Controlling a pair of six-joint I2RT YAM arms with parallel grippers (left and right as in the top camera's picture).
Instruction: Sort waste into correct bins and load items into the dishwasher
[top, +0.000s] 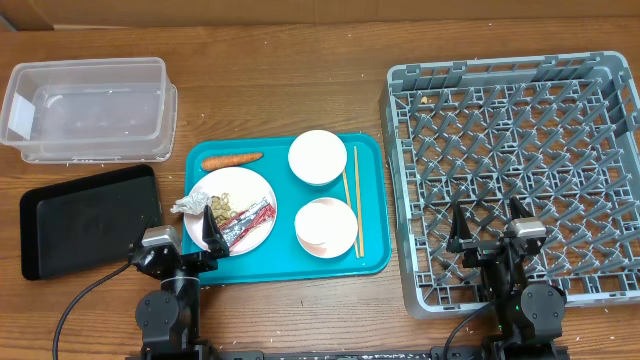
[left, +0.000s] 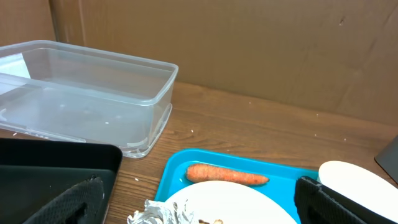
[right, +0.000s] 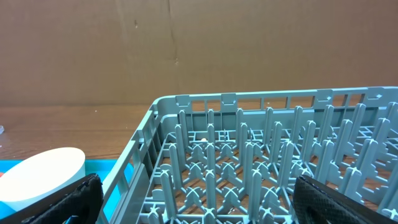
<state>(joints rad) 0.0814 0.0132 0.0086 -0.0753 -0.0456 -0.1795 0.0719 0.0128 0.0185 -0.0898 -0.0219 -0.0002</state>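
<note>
On the teal tray, a white plate (top: 240, 190) holds a crumpled foil ball (top: 190, 206), beige scraps (top: 225, 205) and a red wrapper (top: 252, 220). An orange carrot (top: 231, 159) lies behind it. Two white bowls (top: 318, 157) (top: 326, 227) and chopsticks (top: 355, 200) sit to the right. The clear tub (top: 85, 108) and black tray (top: 90, 218) are on the left, the grey dish rack (top: 520, 170) on the right. My left gripper (top: 178, 232) (left: 202, 208) is open at the plate's near edge. My right gripper (top: 487, 225) (right: 205, 205) is open over the rack's front. The cup is out of view.
The teal tray (top: 370, 255) lies between the black tray and the rack. A brown cardboard wall (left: 249, 43) stands behind the table. The rack's near left wall (right: 134, 168) is close to my right gripper's left finger.
</note>
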